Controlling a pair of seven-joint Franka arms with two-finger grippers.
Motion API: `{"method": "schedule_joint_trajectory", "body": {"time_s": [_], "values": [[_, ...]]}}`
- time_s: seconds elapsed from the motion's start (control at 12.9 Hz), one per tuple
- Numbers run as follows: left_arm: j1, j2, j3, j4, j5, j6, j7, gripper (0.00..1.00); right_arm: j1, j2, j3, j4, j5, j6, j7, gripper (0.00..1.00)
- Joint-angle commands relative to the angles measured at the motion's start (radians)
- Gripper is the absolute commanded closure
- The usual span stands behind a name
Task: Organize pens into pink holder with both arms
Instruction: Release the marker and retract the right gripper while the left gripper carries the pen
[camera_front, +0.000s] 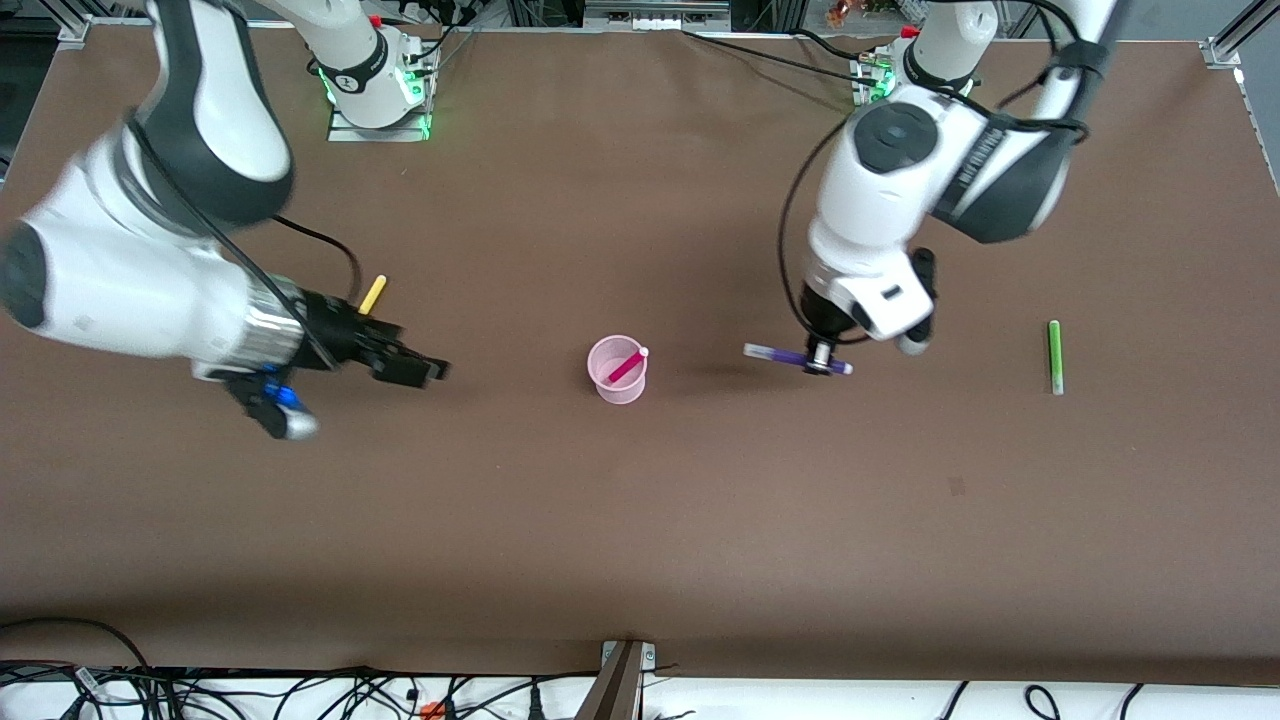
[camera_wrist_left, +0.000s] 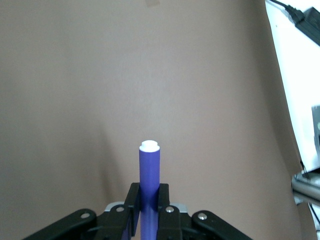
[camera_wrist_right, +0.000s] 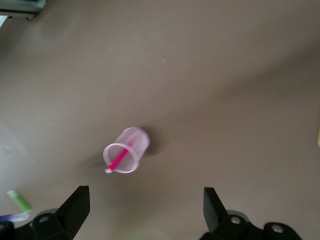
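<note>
The pink holder (camera_front: 604, 376) stands upright mid-table with the magenta pen (camera_front: 627, 366) leaning inside it. My left gripper (camera_front: 822, 357) is shut on the purple pen (camera_front: 772, 352) and holds it level over the table, beside the holder toward the left arm's end. The left wrist view shows the purple pen (camera_wrist_left: 149, 167) clamped between the fingers (camera_wrist_left: 132, 202). My right gripper (camera_front: 412, 368) is open and empty, over the table between the yellow pen (camera_front: 372, 294) and the holder. The right wrist view shows the holder (camera_wrist_right: 140, 140) and the magenta pen (camera_wrist_right: 118, 161) ahead of the open gripper (camera_wrist_right: 145, 205).
The green pen (camera_front: 1054, 356) lies on the brown table (camera_front: 640, 520) toward the left arm's end. The yellow pen lies near the right arm's end. Cables run along the table's edge nearest the front camera.
</note>
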Motion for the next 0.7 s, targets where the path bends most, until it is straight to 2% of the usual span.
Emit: {"method": "schedule_joint_trajectory", "body": {"time_s": [0.0, 0.23, 0.46, 0.54, 0.62], "values": [[-0.095, 0.066, 0.014, 0.098, 0.102, -0.048, -0.072, 1.00, 0.011, -0.161, 0.003, -0.112, -0.197, -0.025, -0.143, 0.00], [-0.221, 0.178, 0.028, 0.235, 0.233, -0.121, -0.141, 1.00, 0.010, -0.296, -0.027, -0.252, -0.234, -0.007, -0.259, 0.00], [-0.327, 0.324, 0.034, 0.397, 0.380, -0.178, -0.209, 1.00, 0.010, -0.295, -0.047, -0.254, -0.248, -0.003, -0.305, 0.00], [-0.368, 0.370, 0.053, 0.446, 0.406, -0.191, -0.212, 1.00, 0.010, -0.295, -0.049, -0.251, -0.253, -0.003, -0.314, 0.00], [-0.422, 0.408, 0.101, 0.488, 0.417, -0.197, -0.212, 1.00, 0.010, -0.295, -0.049, -0.249, -0.277, -0.003, -0.319, 0.00]]}}
